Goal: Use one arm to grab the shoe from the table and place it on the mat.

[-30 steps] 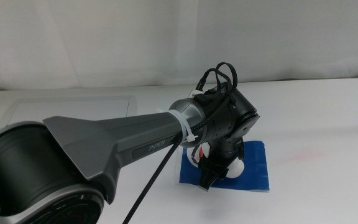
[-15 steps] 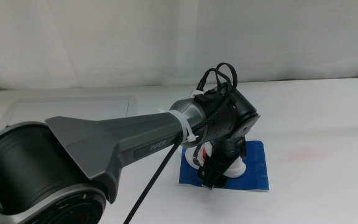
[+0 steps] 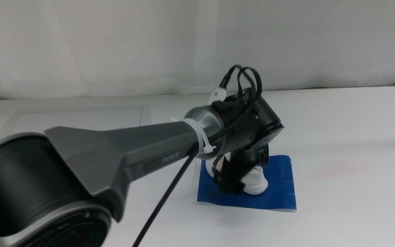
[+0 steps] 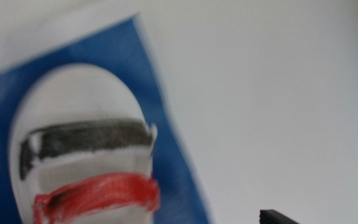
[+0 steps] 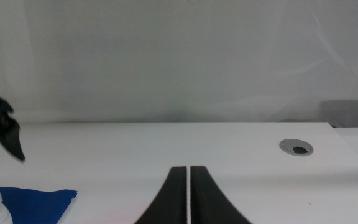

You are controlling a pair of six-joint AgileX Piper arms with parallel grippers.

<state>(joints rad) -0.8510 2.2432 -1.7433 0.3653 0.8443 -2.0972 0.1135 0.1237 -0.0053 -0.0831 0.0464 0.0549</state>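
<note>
Left gripper (image 3: 233,180): only one dark jaw tip shows in the left wrist view, apart from the shoe and holding nothing; how wide it stands cannot be told. Compared with a second ago it has lifted clear of the shoe, which suggests the release is done.

Tiny white toddler sneaker with a navy and a red strap (image 4: 86,149): resting sole-down on the mat, toe rounded, straps across the top; in the middle view it sits at about 12 o'clock of the mat's centre, partly hidden by the wrist.

Flat rectangular deep blue mat (image 3: 280,189): on the broad white tabletop (image 3: 348,137), at 4 o'clock from the inset light grey panel (image 3: 81,116).

Thick dark grey left arm (image 3: 115,161): reaches in from 8 o'clock, wrist bent downward over the mat.

Right gripper (image 5: 188,199): waiting low over the table, jaws closed together, empty. Placement appears complete.
</note>
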